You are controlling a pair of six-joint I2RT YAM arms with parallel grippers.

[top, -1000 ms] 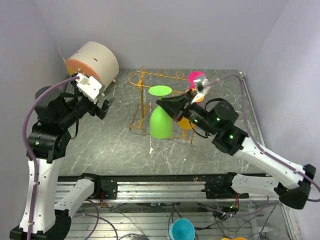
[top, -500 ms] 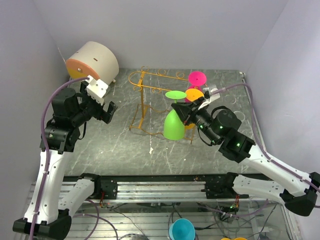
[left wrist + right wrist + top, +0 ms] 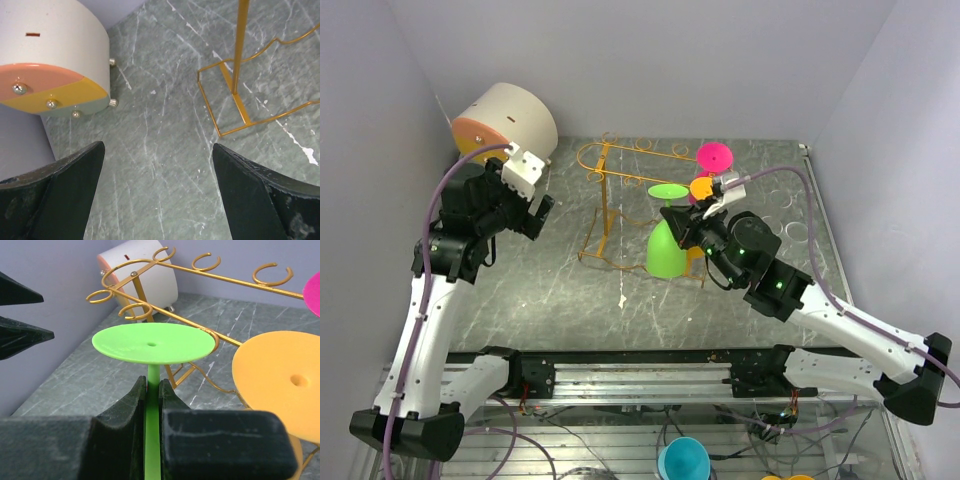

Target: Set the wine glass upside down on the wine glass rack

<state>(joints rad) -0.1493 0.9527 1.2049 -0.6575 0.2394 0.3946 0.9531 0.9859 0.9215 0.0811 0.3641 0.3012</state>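
Observation:
The green wine glass (image 3: 666, 252) hangs upside down, bowl down and round foot (image 3: 152, 342) up, beside the golden wire rack (image 3: 605, 160). My right gripper (image 3: 682, 222) is shut on its stem (image 3: 152, 385), just below the foot. In the right wrist view the foot sits level with a loop on the rack's top rail (image 3: 150, 310). An orange glass (image 3: 701, 187) and a pink glass (image 3: 713, 155) hang on the rack to the right. My left gripper (image 3: 530, 205) is open and empty, above the table left of the rack base (image 3: 240, 107).
A round cream drum with an orange face (image 3: 505, 122) stands at the back left, also in the left wrist view (image 3: 50, 60). Grey walls close in the left, back and right. A metal rail (image 3: 640, 365) runs along the near edge.
My right gripper has moved the green glass right, from the rack's left-middle to beside the orange glass. My left arm has lowered and shifted right, away from the left wall.

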